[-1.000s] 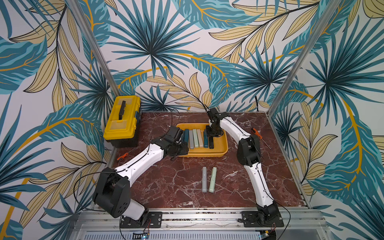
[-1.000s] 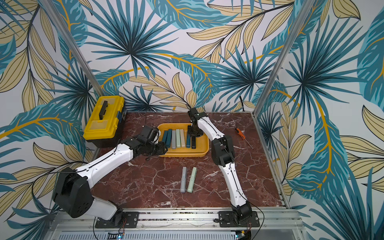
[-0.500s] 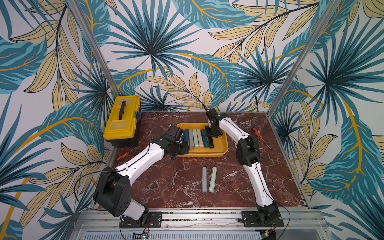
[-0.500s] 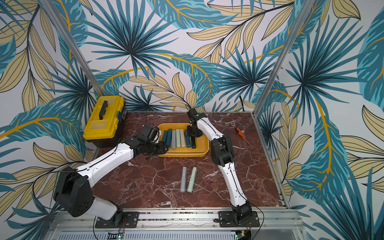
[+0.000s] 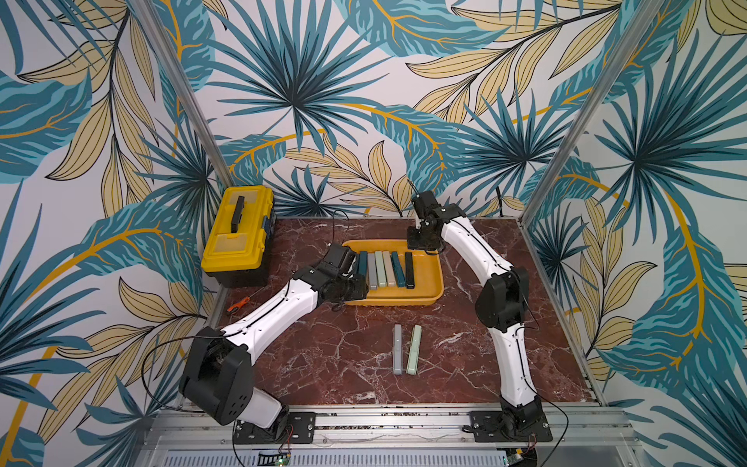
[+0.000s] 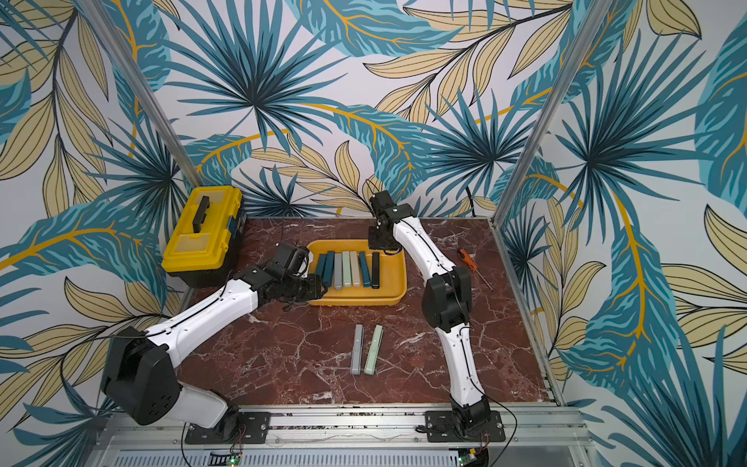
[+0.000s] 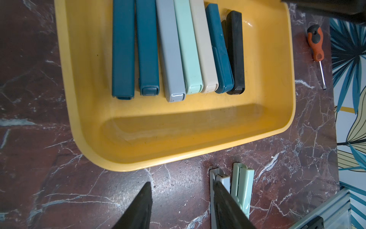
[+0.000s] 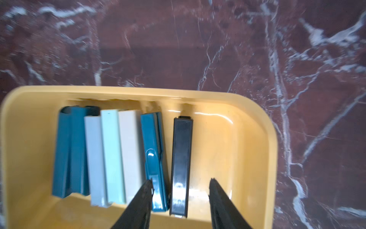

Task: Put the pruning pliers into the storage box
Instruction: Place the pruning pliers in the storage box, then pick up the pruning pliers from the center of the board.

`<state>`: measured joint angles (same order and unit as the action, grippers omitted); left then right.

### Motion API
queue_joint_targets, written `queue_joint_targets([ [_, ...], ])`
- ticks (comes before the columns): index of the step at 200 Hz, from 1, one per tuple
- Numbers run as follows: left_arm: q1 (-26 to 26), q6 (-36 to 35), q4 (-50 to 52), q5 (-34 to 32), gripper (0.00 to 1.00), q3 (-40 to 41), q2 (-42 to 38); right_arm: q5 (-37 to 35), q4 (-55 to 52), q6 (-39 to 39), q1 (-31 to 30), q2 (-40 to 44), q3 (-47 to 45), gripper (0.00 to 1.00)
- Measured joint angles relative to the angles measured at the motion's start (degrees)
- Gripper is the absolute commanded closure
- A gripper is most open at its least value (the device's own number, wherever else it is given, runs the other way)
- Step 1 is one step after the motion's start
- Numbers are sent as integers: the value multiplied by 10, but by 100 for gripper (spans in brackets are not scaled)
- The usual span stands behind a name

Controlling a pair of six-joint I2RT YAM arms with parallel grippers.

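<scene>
The storage box (image 5: 428,299) stands on the surface (image 5: 323,356), toward the back middle; seven pruning pliers (image 5: 382,269) lie inside it, side by side; the two remaining pliers (image 5: 406,349) lie together before the box; the toolbox (image 5: 238,238) stands at the back left; the screwdriver (image 6: 465,257) lies right of the box.

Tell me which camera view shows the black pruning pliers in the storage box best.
The right wrist view: the black pruning pliers appear closest, full length. The left wrist view shows them smaller, at the row's end; both top views show only a tiny dark bar.
</scene>
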<state>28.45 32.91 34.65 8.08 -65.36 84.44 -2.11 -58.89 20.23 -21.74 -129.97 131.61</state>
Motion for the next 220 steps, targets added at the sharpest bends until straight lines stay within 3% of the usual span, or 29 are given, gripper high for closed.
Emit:
queue_joint_targets([
  [44,0,-3,-11,-6,48,19,-31,-14,4,16,-6,137,-93,51],
  [134,0,-18,-30,-2,48,19,-34,-62,23,84,-59,465,-535,48],
  [183,0,-16,-37,4,48,19,-34,-48,63,159,-111,481,-680,47],
  [220,0,-16,-29,3,48,19,-34,-21,116,208,-162,442,-701,46],
])
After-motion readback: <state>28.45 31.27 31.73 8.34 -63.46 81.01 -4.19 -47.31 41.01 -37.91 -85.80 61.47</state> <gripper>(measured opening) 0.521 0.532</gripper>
